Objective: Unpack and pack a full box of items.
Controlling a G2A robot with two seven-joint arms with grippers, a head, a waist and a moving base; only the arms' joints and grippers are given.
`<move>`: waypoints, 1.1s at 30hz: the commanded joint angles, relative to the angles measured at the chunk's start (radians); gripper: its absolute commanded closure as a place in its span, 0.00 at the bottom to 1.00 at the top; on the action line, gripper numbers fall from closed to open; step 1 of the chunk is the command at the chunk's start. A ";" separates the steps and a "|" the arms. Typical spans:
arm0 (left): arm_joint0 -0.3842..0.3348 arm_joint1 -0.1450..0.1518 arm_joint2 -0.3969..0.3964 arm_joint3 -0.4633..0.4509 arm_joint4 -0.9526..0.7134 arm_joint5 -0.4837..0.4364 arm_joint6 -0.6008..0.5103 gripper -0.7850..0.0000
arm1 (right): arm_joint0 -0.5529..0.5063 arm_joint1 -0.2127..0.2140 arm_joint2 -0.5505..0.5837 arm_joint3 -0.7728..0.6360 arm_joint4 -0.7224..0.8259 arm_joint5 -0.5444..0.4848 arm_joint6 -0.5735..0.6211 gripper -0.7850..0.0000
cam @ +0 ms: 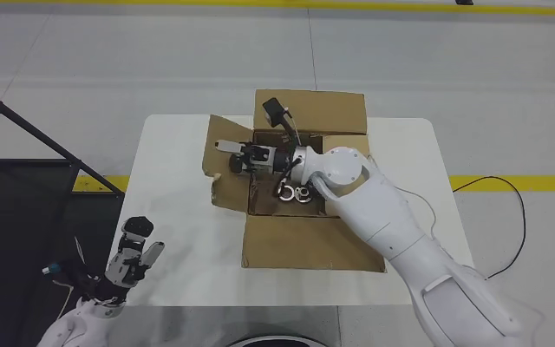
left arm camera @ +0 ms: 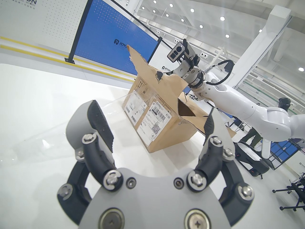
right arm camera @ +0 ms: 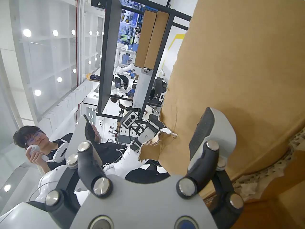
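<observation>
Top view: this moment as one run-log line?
box: open on table | right gripper: open at torn side flap | left gripper: open above table, apart from box | round items inside box

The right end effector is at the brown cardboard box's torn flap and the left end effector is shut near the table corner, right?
No: the left end effector is open and empty, as the left wrist view shows. It is near the white table's corner, and the right end effector is at the brown cardboard box's torn flap.
</observation>
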 commanded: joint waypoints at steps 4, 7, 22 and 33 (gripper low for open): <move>0.013 -0.003 -0.013 0.011 -0.002 -0.012 0.016 0.00 | 0.027 -0.035 -0.038 0.065 -0.025 0.010 -0.003 0.00; 0.014 -0.005 -0.019 0.013 -0.003 -0.015 0.018 0.00 | 0.035 -0.051 -0.051 0.093 -0.033 0.011 -0.001 0.00; 0.004 -0.010 -0.033 -0.022 -0.006 -0.014 -0.016 0.00 | 0.025 -0.065 0.005 0.117 -0.047 -0.039 0.046 0.00; 0.009 -0.009 -0.105 -0.177 -0.086 0.012 -0.053 0.00 | -0.031 -0.009 0.152 0.008 -0.035 -0.062 0.181 0.00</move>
